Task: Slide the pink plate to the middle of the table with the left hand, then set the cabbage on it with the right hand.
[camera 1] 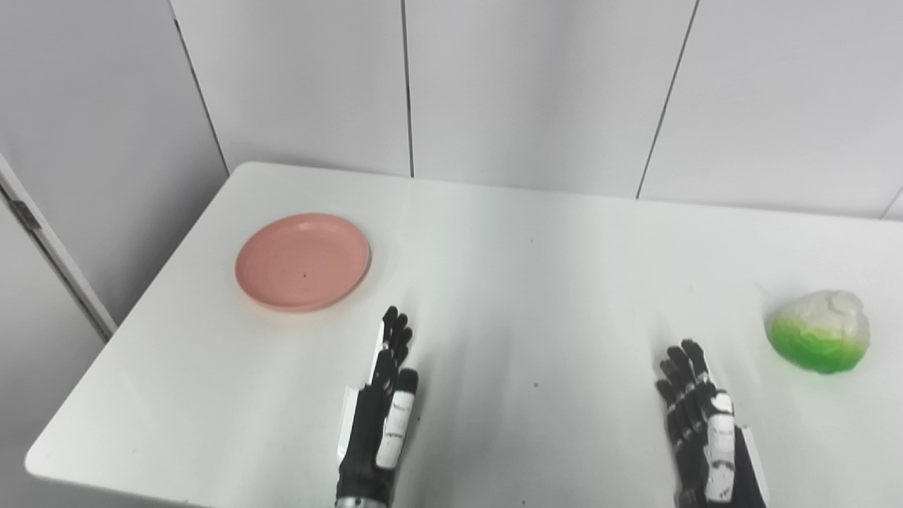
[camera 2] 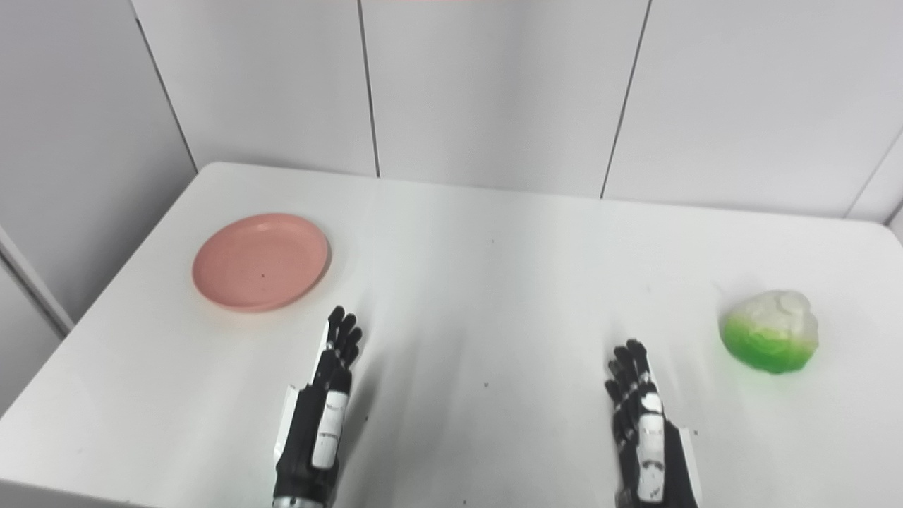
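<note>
A round pink plate (camera 1: 303, 262) lies on the white table (camera 1: 508, 282), toward its left side, with nothing on it. The cabbage (camera 1: 820, 341), white on top and bright green below, sits at the far right. My left hand (camera 1: 384, 409) is near the front edge, open with its fingers stretched forward, a short way below and to the right of the plate and not touching it. My right hand (camera 1: 698, 423) is open too, fingers slightly curled, to the left of the cabbage and nearer the front edge, apart from it.
White wall panels (camera 1: 536, 92) stand right behind the table's far edge. The table's rounded front left corner is well to the left of my left arm. Bare tabletop lies between the plate and the cabbage.
</note>
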